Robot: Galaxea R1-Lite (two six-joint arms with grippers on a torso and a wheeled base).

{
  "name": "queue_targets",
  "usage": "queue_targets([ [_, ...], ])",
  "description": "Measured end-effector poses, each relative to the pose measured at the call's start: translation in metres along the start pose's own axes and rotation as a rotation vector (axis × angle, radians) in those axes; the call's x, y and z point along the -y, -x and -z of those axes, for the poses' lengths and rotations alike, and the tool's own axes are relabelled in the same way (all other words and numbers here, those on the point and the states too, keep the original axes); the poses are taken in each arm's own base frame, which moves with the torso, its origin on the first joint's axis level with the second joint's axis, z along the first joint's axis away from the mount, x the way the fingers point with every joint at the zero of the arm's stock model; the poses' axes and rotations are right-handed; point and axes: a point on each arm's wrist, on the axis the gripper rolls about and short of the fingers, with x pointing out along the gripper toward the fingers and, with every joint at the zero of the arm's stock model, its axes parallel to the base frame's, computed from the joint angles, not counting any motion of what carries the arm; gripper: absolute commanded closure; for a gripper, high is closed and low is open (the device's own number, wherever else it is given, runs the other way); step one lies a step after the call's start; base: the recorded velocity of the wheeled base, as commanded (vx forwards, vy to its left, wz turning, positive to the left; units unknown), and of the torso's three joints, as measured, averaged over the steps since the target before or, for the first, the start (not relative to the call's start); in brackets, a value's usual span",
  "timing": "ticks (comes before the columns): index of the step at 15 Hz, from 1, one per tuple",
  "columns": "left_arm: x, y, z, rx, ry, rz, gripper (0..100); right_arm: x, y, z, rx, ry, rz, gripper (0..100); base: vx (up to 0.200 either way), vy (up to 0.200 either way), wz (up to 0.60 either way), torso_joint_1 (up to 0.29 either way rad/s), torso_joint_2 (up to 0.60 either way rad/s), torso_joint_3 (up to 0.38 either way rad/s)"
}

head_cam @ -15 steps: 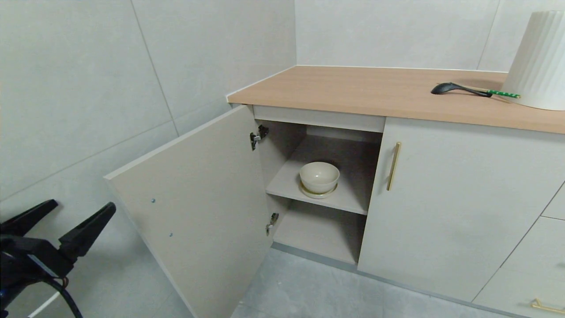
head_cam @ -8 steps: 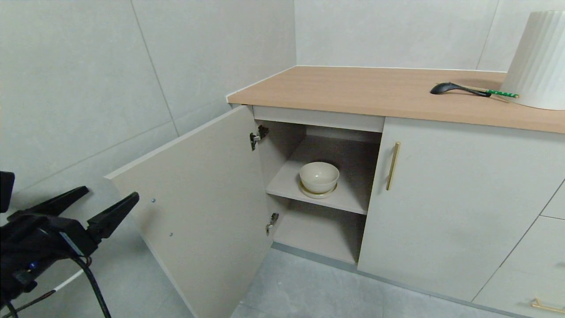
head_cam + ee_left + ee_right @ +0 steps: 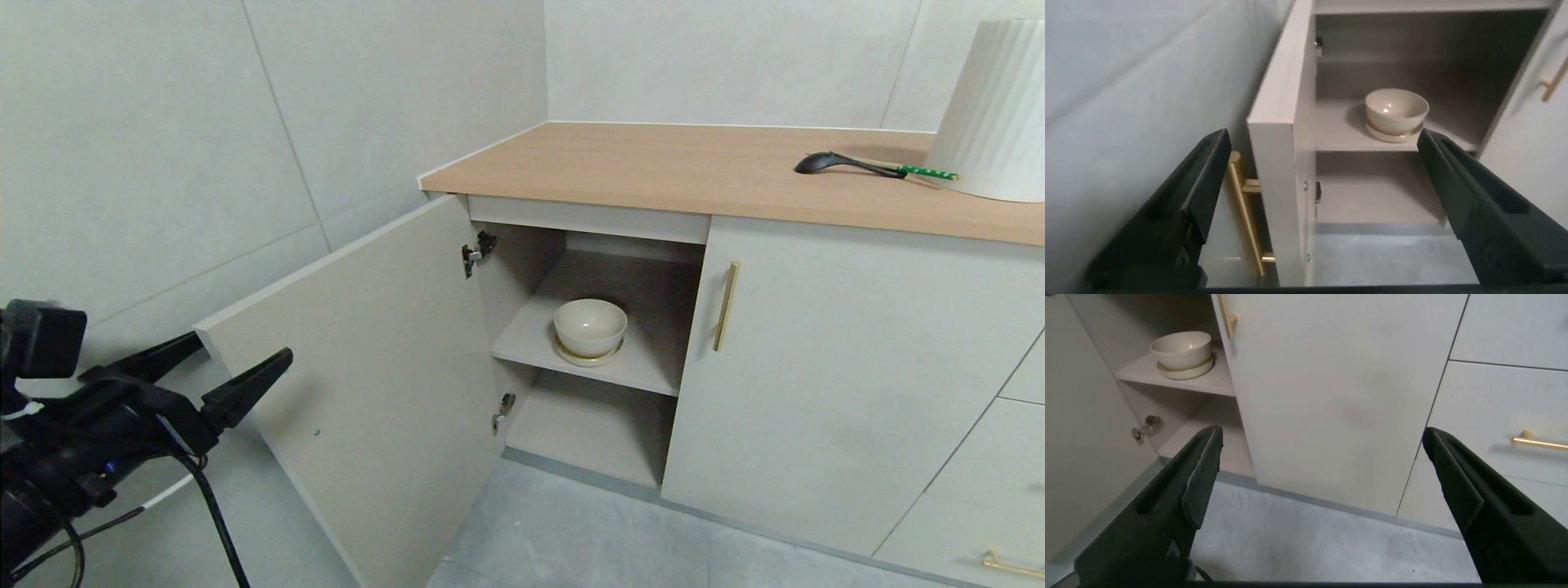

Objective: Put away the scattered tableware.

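Pale grey tiled walls [image 3: 163, 122], grey floor [image 3: 555, 539]. Wood-top counter [image 3: 653, 167] over beige cabinet [image 3: 816, 367]: left door [image 3: 367, 367] swung open, brass handles [image 3: 726, 306]. Ribbed white object [image 3: 996, 114] on the counter's right end, possibly a lampshade.

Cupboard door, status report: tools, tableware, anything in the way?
Left tool open at the door edge. Right tool open, empty. Bowl on shelf; spoon on counter. Door wide open.
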Motion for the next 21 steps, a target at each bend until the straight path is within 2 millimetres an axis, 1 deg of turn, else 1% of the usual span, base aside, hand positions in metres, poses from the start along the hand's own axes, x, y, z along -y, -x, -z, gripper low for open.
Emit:
queue_targets([
  [7, -0.002, -0.012, 0.005, 0.041, -0.047, 0.181, 0, 0.0, 0.0, 0.0, 0.0, 0.0, 0.0, 0, 0.0, 0.0, 0.0, 0.0, 0.0, 0.0],
  [14, 0.002, -0.014, 0.009, 0.055, -0.095, 0.329, 0, 0.0, 0.0, 0.0, 0.0, 0.0, -0.001, 0, 0.0, 0.0, 0.0, 0.0, 0.0, 0.0],
  [18, 0.008, -0.013, 0.009, 0.054, -0.104, 0.384, 0, 0.0, 0.0, 0.0, 0.0, 0.001, -0.001, 0, 0.0, 0.0, 0.0, 0.0, 0.0, 0.0],
  [21, 0.024, -0.018, 0.009, 0.062, -0.102, 0.465, 0, 0.0, 0.0, 0.0, 0.0, 0.0, -0.001, 0, 0.0, 0.0, 0.0, 0.0, 0.0, 0.0],
])
